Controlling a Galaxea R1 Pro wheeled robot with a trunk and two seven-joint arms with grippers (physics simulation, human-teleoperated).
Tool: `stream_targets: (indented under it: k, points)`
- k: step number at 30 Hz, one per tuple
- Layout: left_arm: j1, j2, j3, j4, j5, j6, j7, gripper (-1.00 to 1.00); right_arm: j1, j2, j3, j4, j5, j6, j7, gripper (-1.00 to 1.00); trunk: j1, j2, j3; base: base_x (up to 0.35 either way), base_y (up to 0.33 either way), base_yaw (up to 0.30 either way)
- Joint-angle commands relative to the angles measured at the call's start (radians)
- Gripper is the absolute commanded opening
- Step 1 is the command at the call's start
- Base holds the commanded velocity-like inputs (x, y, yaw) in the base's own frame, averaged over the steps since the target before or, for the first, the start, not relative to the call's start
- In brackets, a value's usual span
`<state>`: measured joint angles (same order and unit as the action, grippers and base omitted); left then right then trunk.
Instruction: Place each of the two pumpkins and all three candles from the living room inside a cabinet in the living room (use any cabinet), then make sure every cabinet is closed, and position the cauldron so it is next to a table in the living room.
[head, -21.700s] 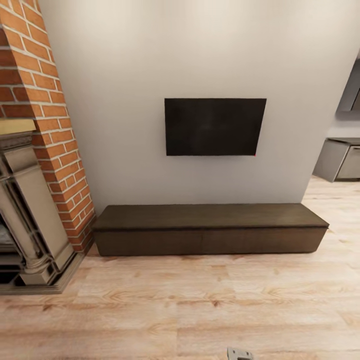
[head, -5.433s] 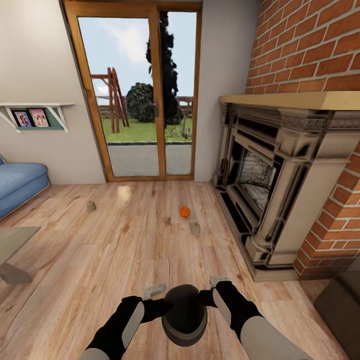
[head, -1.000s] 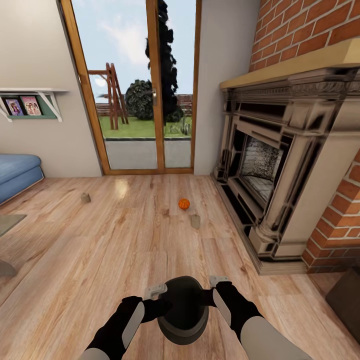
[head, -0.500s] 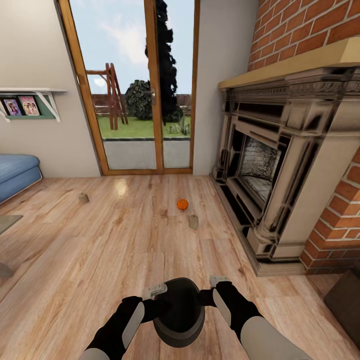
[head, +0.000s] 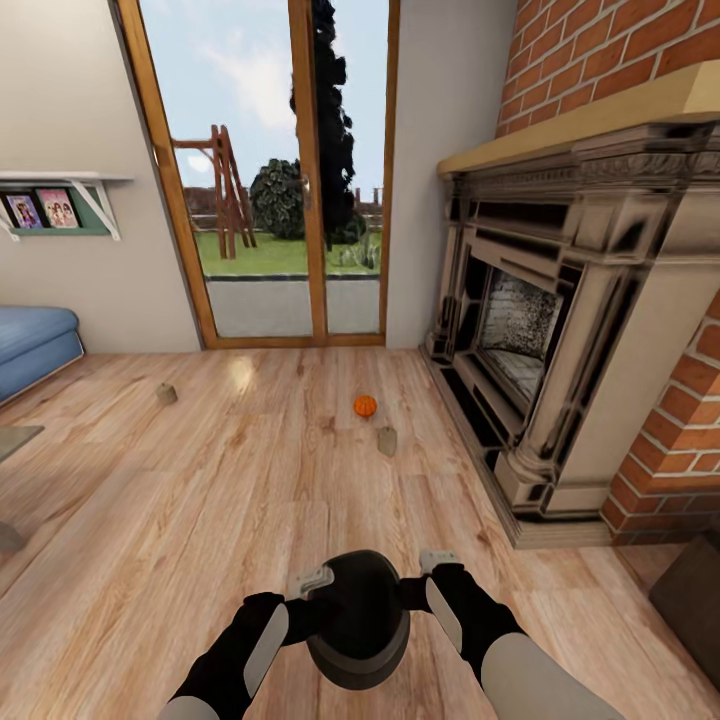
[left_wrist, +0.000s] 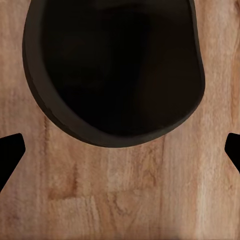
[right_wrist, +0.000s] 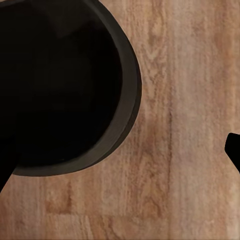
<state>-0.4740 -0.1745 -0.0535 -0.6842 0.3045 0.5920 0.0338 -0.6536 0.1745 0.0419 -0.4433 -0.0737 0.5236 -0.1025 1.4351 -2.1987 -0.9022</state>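
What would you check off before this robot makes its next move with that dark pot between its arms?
1. Cauldron sits between left gripper and right gripper: ok.
2. Firm hold on the cauldron: cannot tell.
3. Floor ahead free up to the nearer candle: ok.
4. Pumpkin and two candles, nearer one and farther one, put away: not ok, they lie on the floor.
5. Third candle and second pumpkin located: cannot tell.
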Motion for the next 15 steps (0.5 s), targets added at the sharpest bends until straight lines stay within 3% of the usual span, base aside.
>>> stream_targets:
  k: [1,15]
  points:
    - [0.000,0.000,0.000,0.000,0.000,0.000,0.000,1.00,0.000,0.000,0.000,0.000,0.000,0.000,0.000,1.00,0.004,-0.007,-0.003,0.000,0.000,0.000]
    - [0.000,0.000,0.000,0.000,-0.001,0.002,0.000,1.00,0.000,0.000,-0.001,-0.003,-0.001,-0.003,0.001,1.00,0.058,-0.105,-0.047,0.000,0.000,0.000]
